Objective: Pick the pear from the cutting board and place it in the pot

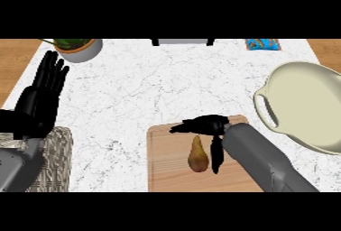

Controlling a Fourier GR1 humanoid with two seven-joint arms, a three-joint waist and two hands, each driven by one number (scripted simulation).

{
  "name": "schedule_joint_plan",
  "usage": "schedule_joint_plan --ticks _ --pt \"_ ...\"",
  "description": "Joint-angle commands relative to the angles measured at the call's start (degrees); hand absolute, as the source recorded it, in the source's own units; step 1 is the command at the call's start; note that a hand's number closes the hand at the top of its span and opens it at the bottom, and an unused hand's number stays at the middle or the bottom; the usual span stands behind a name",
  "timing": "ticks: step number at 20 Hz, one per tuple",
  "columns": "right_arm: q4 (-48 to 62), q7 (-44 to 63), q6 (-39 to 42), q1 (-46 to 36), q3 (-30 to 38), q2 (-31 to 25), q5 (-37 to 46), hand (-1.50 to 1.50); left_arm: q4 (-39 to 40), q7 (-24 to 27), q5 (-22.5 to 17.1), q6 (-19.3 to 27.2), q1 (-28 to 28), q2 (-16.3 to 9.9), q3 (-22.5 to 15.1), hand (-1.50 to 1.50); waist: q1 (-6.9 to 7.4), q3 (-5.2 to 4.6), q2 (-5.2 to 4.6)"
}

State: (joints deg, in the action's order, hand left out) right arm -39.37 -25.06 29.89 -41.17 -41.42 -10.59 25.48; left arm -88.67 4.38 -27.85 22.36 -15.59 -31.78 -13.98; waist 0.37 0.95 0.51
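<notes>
Cream-coloured pot [307,108] waits at the counter's right; nearer, the wooden cutting board [166,167] bears a golden pear [196,154], likely light, smooth, easily bruised. The right hand [208,125] hovers wide at its stem end; the belly looks the safest hold. Left hand [41,101] rests open.

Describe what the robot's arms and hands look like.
Both forearms are smooth grey tubes, rounded like cylinders, each ending in a black hand: the left hand has long slender black fingers, and the right hand is the same glossy black. No cables, markings or sleeves show.
</notes>
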Motion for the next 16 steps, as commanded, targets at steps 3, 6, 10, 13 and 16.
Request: schedule_joint_plan --ticks 3,6,10,13,16 --pt "1.8 -0.7 0.2 1.7 0.2 4.4 2.4 -1.50 2.1 0.3 1.3 1.4 -1.3 4.4 0.4 0.00 -0.16 -0.94 -0.66" --pt "0.2 -8.9 -5.3 4.8 -3.8 4.8 6.2 1.50 3.3 -0.9 -1.2 -1.6 -2.2 0.6 2.9 0.00 0.06 -0.90 -0.77" --pt "-4.5 -10.0 -4.2 5.5 -2.0 3.3 6.4 1.50 4.9 -0.6 1.0 0.5 -3.7 4.4 0.8 0.00 -0.84 -0.94 -0.54" --pt "-0.5 -8.2 -6.2 3.7 -0.8 6.8 7.9 1.50 3.0 2.1 1.9 1.2 0.4 5.7 -0.5 0.00 -0.06 -0.94 -0.64" --pt "-1.3 -5.8 -5.8 2.9 1.0 8.0 8.5 1.50 0.1 -0.4 -0.6 -1.4 0.2 2.7 2.2 0.00 -0.03 -0.94 -0.51"
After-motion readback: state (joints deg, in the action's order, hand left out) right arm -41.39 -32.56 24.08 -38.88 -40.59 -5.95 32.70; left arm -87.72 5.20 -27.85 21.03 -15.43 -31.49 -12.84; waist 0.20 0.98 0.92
